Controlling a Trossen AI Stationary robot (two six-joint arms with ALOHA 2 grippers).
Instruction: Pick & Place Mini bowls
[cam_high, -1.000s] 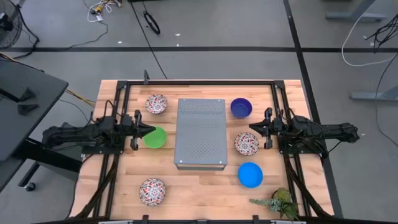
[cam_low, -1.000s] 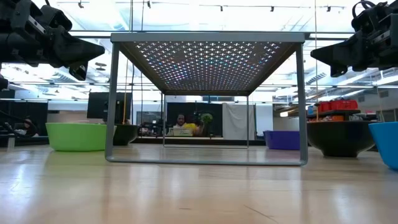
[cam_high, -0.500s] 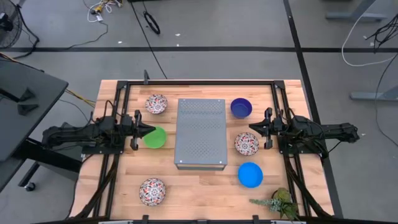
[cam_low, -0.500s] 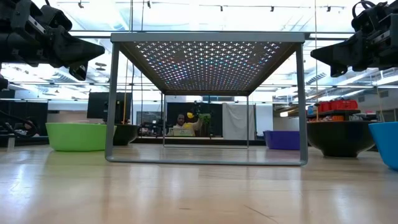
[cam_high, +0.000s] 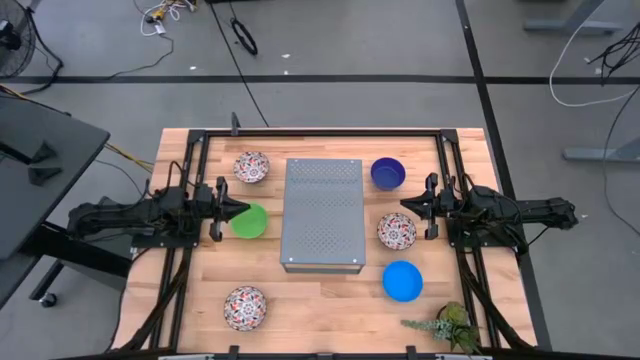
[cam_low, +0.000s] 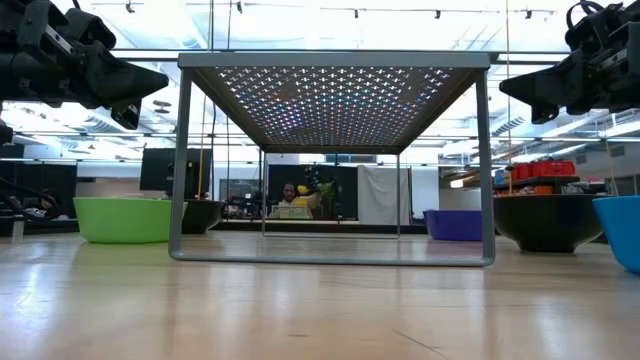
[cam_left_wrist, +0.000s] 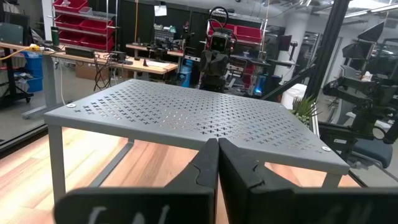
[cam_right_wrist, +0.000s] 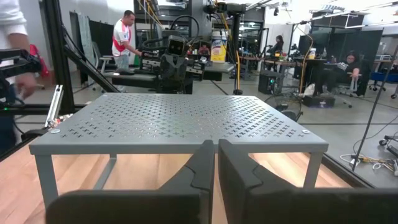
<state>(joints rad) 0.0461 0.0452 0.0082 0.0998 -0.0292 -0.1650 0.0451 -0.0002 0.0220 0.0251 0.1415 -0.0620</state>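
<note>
Six mini bowls sit on their bases on the wooden table around a grey perforated metal stand (cam_high: 322, 213). On the left are a floral bowl (cam_high: 251, 166), a green bowl (cam_high: 249, 221) and another floral bowl (cam_high: 245, 307). On the right are a navy bowl (cam_high: 387, 173), a floral bowl (cam_high: 396, 232) and a bright blue bowl (cam_high: 402, 281). My left gripper (cam_high: 238, 211) points level toward the stand, shut, high above the green bowl's left rim (cam_low: 125, 205). My right gripper (cam_high: 405, 205) is shut too and faces it level from the right, above the table between the navy and floral bowls.
The stand (cam_low: 335, 70) stands on four thin legs in the table's middle, its top about level with both grippers. A small green plant (cam_high: 445, 322) lies at the near right corner. Black frame rails (cam_high: 320, 131) run along the table's edges. People show in the room beyond.
</note>
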